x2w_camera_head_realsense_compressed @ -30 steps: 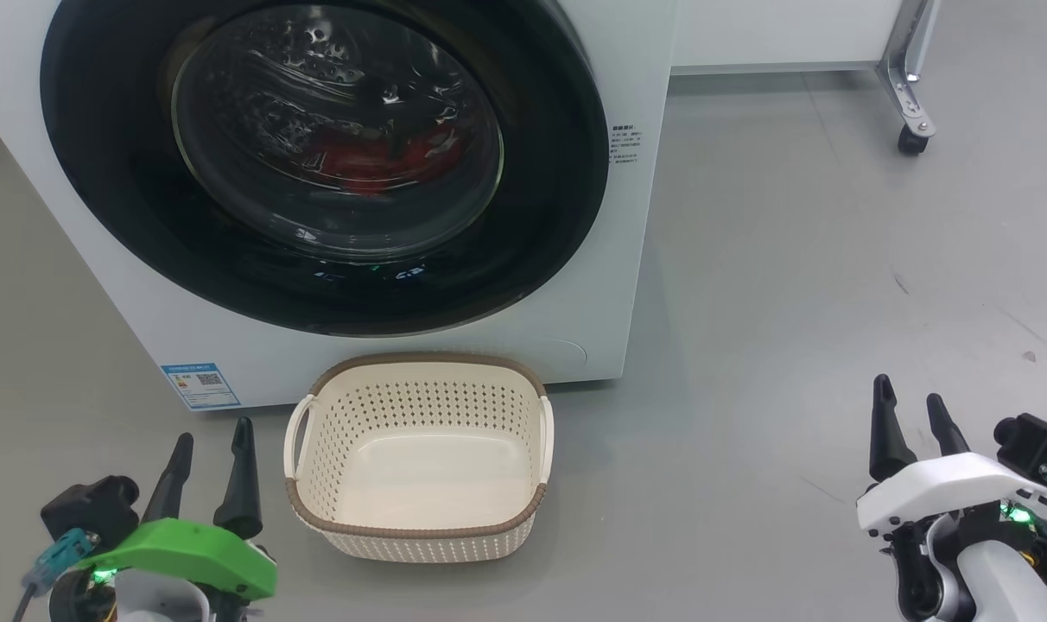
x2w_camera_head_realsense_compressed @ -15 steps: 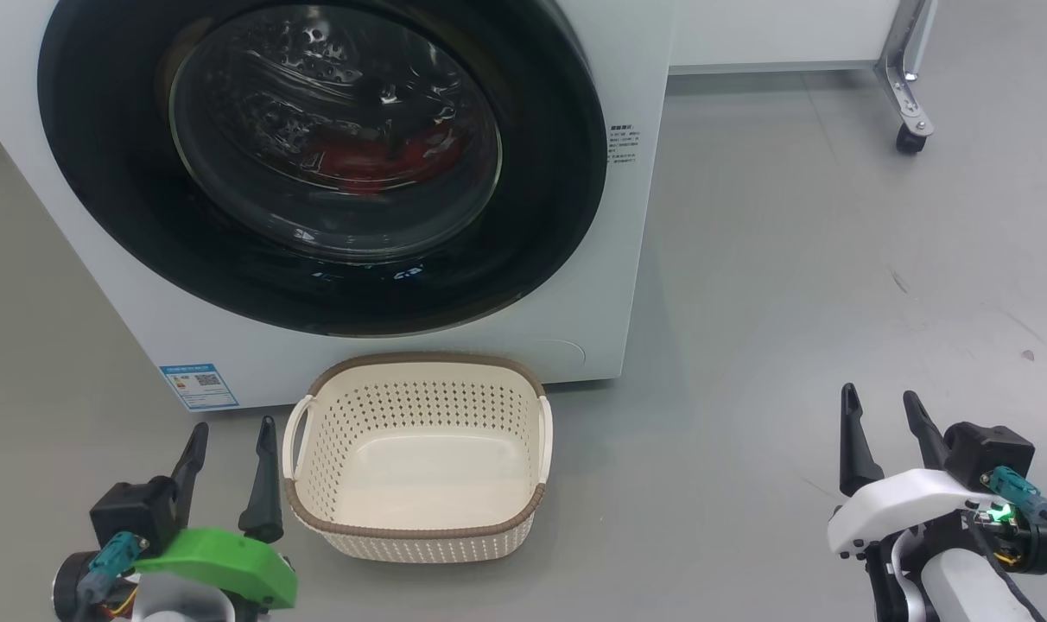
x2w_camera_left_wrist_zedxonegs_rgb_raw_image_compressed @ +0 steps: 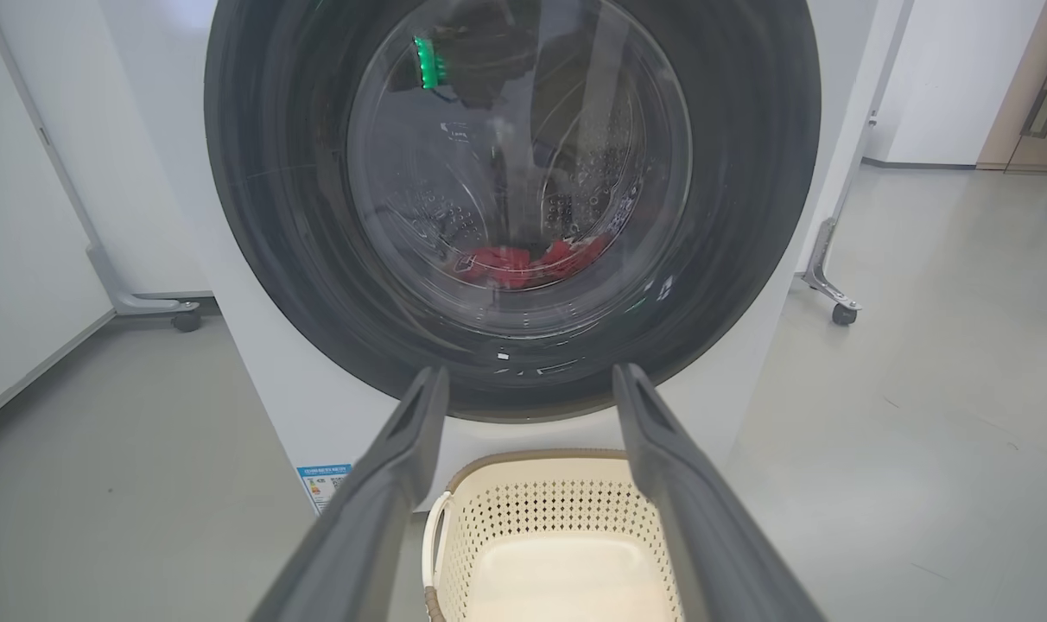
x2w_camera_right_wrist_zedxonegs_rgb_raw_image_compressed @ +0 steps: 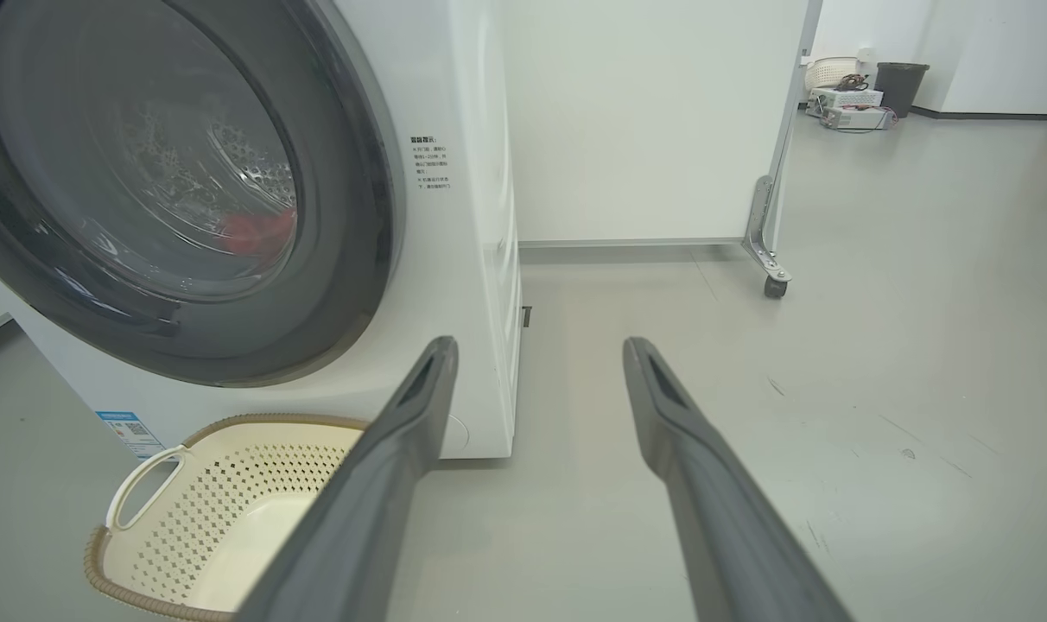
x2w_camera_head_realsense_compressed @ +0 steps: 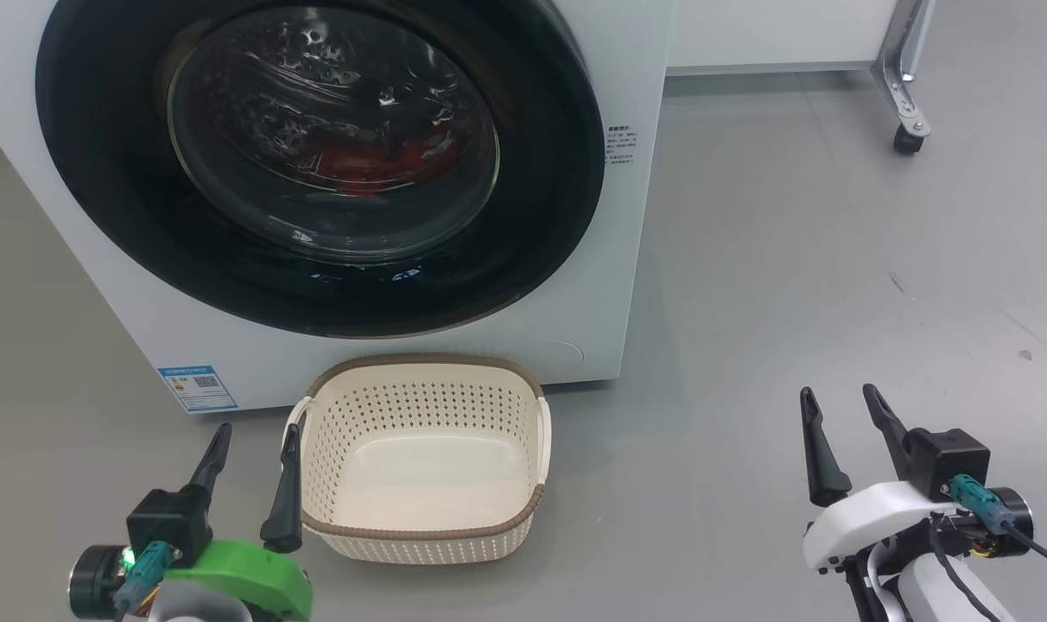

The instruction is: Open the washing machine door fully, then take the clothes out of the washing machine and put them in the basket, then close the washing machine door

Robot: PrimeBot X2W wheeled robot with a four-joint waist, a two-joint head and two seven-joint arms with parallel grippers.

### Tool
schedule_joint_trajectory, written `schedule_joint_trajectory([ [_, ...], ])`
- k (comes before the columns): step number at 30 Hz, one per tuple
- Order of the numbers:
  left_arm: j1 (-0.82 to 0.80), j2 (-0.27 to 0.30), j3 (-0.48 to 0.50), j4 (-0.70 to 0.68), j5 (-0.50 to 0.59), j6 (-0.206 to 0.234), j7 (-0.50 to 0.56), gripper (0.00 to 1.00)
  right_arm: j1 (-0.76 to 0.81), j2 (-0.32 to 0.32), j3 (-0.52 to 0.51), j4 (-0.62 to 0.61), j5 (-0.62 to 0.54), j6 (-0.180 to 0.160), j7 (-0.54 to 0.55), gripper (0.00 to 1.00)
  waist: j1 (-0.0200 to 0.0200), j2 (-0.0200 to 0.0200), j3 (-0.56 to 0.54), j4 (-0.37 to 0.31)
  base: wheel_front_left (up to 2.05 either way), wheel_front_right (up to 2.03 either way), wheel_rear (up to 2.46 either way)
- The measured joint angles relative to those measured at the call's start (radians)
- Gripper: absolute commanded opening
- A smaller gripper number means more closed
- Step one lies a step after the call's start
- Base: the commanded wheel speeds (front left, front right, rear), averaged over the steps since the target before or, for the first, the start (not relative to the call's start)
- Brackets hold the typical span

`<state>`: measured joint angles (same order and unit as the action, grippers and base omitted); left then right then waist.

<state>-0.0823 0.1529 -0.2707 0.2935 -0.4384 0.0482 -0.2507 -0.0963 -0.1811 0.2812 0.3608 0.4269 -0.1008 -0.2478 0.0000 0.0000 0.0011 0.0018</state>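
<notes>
Though door (x2w_camera_head_realsense_compressed: 100, 181) sits shut, clothes (x2w_camera_head_realsense_compressed: 364, 161) visible (red), basket (x2w_camera_head_realsense_compressed: 421, 358) below

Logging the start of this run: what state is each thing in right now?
washing machine door: shut.
clothes: in the drum, behind the door.
basket: upright on the floor, empty.
left hand: open, empty.
right hand: open, empty.
</notes>
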Motion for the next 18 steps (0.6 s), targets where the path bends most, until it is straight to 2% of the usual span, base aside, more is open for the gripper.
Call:
schedule_joint_trajectory([
  [18, 0.001, -0.013, 0.029, 0.025, 0.004, 0.001, 0.0, 1.0, 0.003, 0.029, -0.008, 0.0, -0.002, -0.001, 0.0, 1.0, 0.0, 0.0, 0.001, -0.003, 0.0, 0.0, 0.0],
])
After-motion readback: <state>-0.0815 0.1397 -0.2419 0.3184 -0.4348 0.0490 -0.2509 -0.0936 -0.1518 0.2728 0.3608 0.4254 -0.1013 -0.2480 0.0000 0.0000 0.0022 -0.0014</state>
